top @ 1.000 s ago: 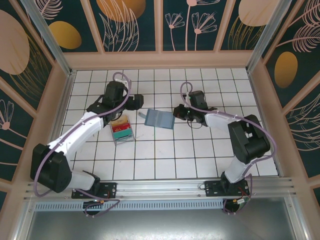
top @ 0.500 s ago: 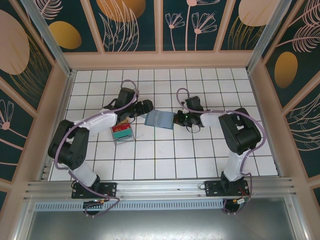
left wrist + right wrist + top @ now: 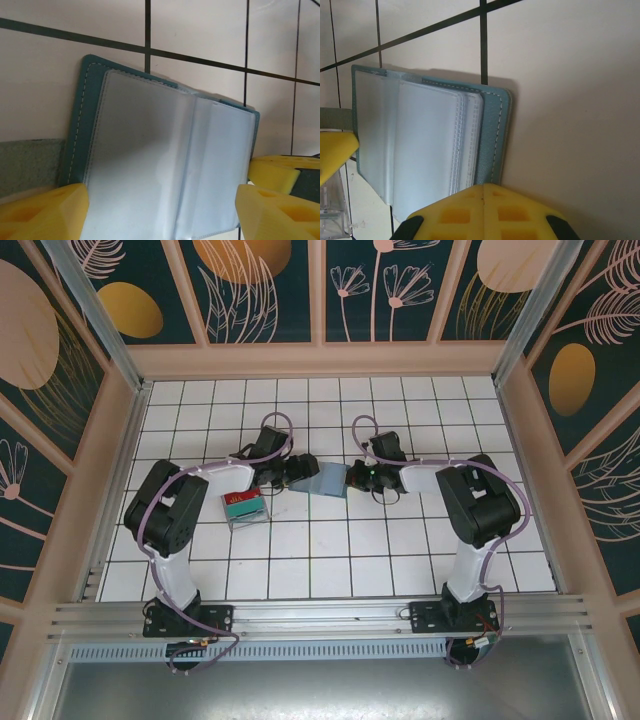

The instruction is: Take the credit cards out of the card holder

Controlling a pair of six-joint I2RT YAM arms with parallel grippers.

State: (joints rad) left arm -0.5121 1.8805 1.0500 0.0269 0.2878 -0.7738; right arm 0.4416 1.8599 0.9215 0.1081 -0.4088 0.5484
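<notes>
Where the card holder (image 3: 328, 481) lies: centre of the top view, flat on the white tiles (image 3: 330, 550), spread open with its frosted pockets (image 3: 150, 150) facing up.
Change: a second earlier both grippers stand off from the holder, the left one well up and to the left. Now each sits at one end of it.
Meaning: the approach looks finished. Pinning and picking probably come next, and some cards appear to be out already, in the clear tray.
Left gripper (image 3: 299, 472): jaws wide apart. In its wrist view the yellow fingers (image 3: 42, 212) sit in the lower corners, straddling the holder's width and clamping nothing.
Right gripper (image 3: 354, 478): fingers pressed together at bottom centre of its wrist view (image 3: 484, 210), the tip at the teal cover's stitched edge. Whether it touches cannot be told.
Counts: one card holder; two grippers; several pocket leaves; one clear tray (image 3: 245, 506) left of centre.
Credit cards: the pockets read pale, so the cards cannot be counted.
</notes>
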